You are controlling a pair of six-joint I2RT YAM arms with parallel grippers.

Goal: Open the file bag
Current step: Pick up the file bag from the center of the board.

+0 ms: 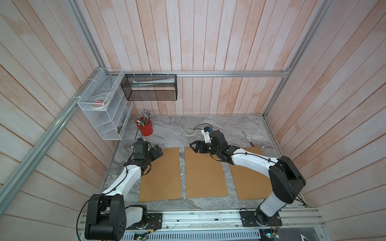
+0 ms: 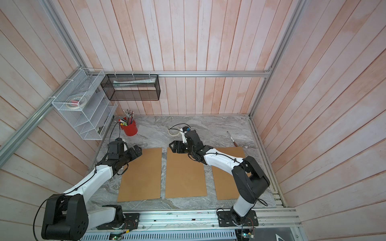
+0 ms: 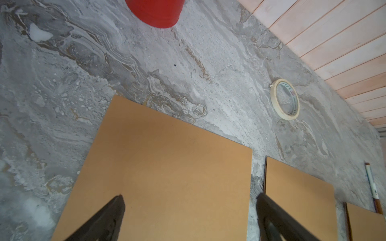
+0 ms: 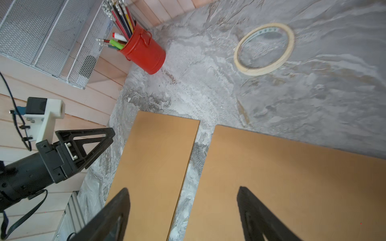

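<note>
Closest to the camera you see the black shoulder of the left arm [image 1: 105, 215], standing at the near rail. Beyond it the grey marble table [image 1: 173, 127] carries three brown boards side by side, among them the left board [image 1: 161, 177] and the middle board [image 1: 205, 175]. On the back wall hangs a black mesh basket [image 1: 150, 96]. Inside it lies a pale flat thing that looks like the file bag [image 1: 153, 82], though the mesh blurs it. It sits up on the wall, well apart from both claws.

The left gripper [image 3: 190, 196] hovers over the far end of the left board, its jaws spread wide and empty. The right gripper [image 4: 182, 188] hovers at the far end of the middle board, and its jaws are also apart, grasping nothing.

Smaller things stand on the table: a red pencil cup [image 1: 146, 129], a tape roll [image 1: 189, 131] and a pen [image 1: 248, 139].
</note>
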